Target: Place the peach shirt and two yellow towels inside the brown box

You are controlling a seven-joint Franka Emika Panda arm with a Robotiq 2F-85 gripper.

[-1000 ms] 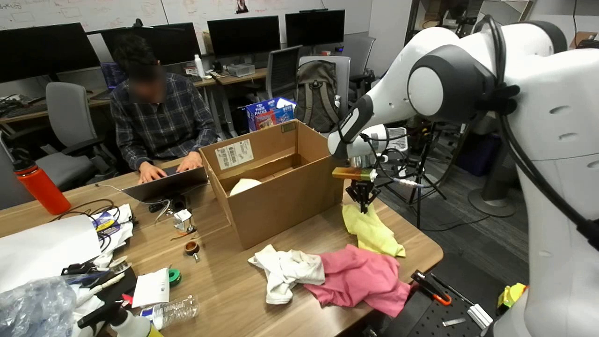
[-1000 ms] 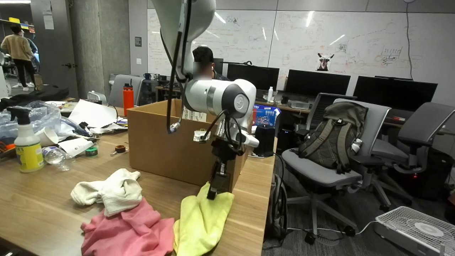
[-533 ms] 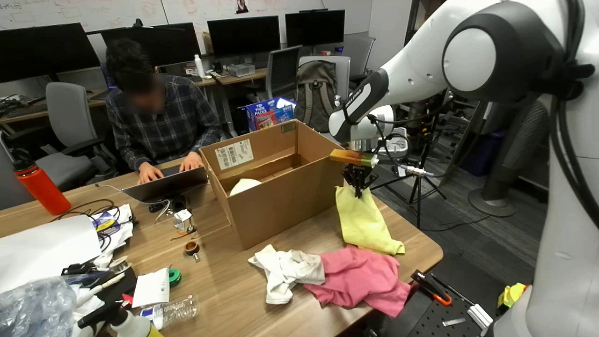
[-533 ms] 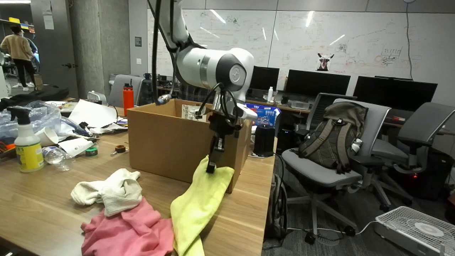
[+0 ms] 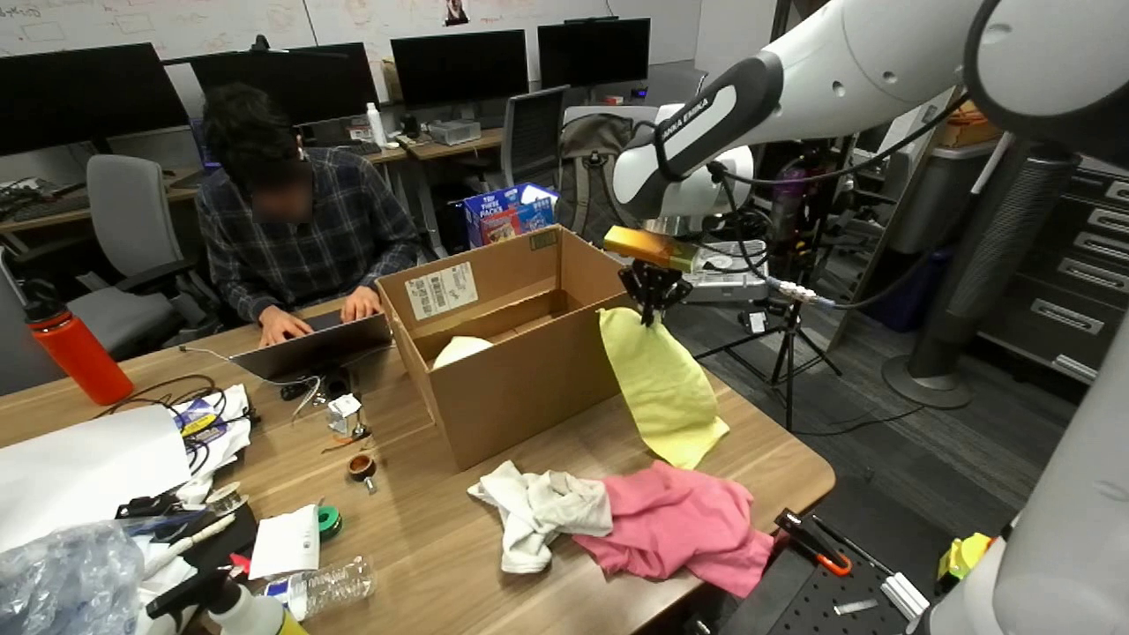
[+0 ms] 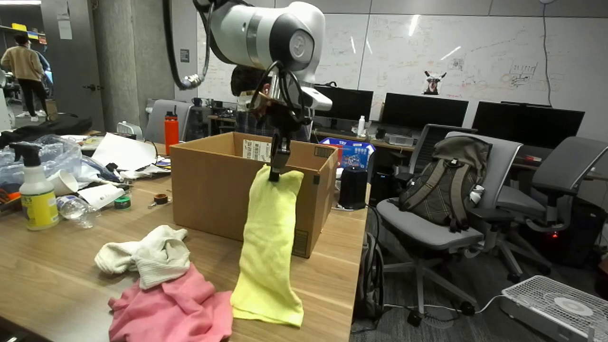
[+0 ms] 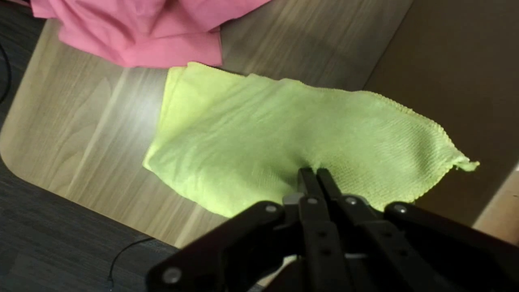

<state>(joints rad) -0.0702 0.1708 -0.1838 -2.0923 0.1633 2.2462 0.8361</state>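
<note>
My gripper (image 5: 650, 319) is shut on the upper end of a yellow towel (image 5: 666, 388), beside the box's near end. The gripper in the wrist view (image 7: 315, 169) pinches the towel (image 7: 263, 129) between its closed fingertips. The towel hangs down; I cannot tell whether its lower edge touches the table. The open brown box (image 5: 529, 401) stands upright behind it, its wall also in the wrist view (image 7: 454, 73). A pale cream item (image 5: 461, 349) shows inside. A pink cloth (image 5: 679, 525), perhaps the peach shirt, lies crumpled with a cream cloth (image 5: 547, 507) partly over it. No other yellow towel shows.
A person sits behind a laptop (image 5: 313, 348) at the box's far side. A spray bottle (image 6: 38, 194), a plastic bottle (image 5: 331, 586), a tape roll (image 5: 329, 522) and papers clutter one table side. A red bottle (image 5: 81, 357) stands farther back. The table's edge is near the towel.
My gripper has risen with the yellow towel, from table level to about the box's rim, and shifted slightly toward the box. The towel has stretched out and hangs. The pink and cream cloths stay put.
</note>
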